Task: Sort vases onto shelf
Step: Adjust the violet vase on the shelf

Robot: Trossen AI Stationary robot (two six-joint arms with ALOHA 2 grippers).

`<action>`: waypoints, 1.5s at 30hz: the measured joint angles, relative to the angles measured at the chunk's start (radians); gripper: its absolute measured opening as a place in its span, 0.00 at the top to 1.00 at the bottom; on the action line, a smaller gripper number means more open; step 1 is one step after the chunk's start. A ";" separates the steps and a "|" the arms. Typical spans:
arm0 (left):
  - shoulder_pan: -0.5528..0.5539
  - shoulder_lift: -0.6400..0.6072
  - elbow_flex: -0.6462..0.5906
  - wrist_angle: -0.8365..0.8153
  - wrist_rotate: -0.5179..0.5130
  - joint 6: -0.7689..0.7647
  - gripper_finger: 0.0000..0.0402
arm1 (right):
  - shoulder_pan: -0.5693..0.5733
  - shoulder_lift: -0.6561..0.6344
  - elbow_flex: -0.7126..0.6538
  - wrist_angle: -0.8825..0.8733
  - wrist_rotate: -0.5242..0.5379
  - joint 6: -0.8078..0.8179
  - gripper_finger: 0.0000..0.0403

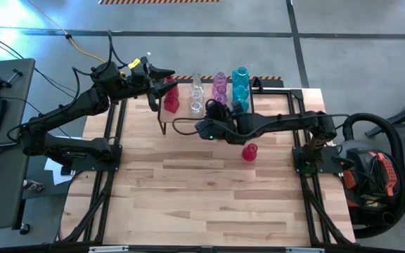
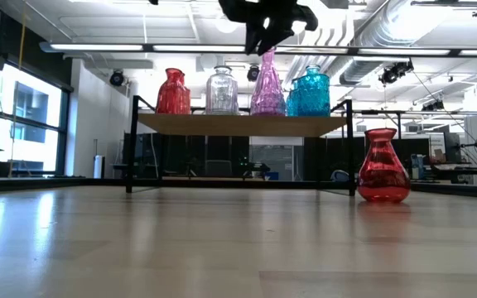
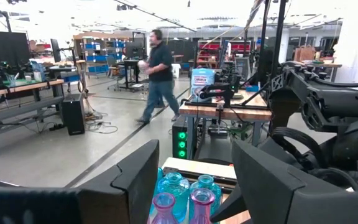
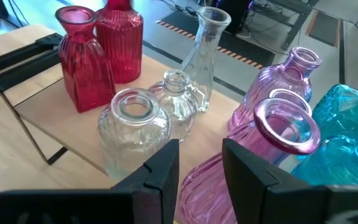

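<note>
The shelf point(image 1: 178, 121) stands at the table's far middle and carries rows of vases: red point(image 4: 98, 50), clear point(image 4: 132, 134), pink-purple point(image 4: 284, 78) and teal point(image 4: 347, 124). My right gripper point(image 4: 201, 152) is over the shelf's near edge, part open beside a tall pink-purple vase point(image 2: 267, 87). This vase's base is level with the shelf top point(image 2: 238, 124); whether it rests there I cannot tell. One red vase point(image 1: 249, 152) stands upright on the table, near the shelf's right end. My left gripper point(image 1: 166, 79) hovers level above the shelf's far left, open, nothing between its fingers point(image 3: 135, 180). My right gripper does not hold the pink-purple vase between its two fingers. The fingers come from the table's near right side, slanting down. In the low view the vase stands upright under the gripper point(image 2: 267, 37).
The red vase on the table point(image 2: 383, 170) stands just below my right arm point(image 1: 273, 123). The wide plank table in front of the shelf is bare wood point(image 1: 202, 190). A person walks in the room far behind the table point(image 3: 157, 74).
</note>
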 joint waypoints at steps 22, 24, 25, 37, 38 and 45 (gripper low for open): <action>0.000 0.000 0.000 0.000 0.000 0.000 0.52 | -0.015 -0.001 0.000 -0.098 0.023 0.132 0.74; 0.000 0.000 0.000 0.000 0.000 0.000 0.52 | -0.015 -0.001 0.000 -0.109 0.023 0.149 0.74; 0.000 0.000 0.000 0.000 0.000 0.000 0.52 | -0.015 -0.001 0.000 -0.112 0.023 0.152 0.74; 0.000 0.000 0.000 0.000 0.000 0.000 0.52 | -0.019 -0.001 0.000 -0.133 0.023 0.176 0.74; 0.000 0.000 0.000 0.000 0.000 0.000 0.52 | -0.019 -0.001 0.000 -0.133 0.023 0.175 0.74; 0.000 0.000 0.000 0.000 0.000 0.000 0.52 | -0.019 -0.001 0.000 -0.129 0.020 0.173 0.74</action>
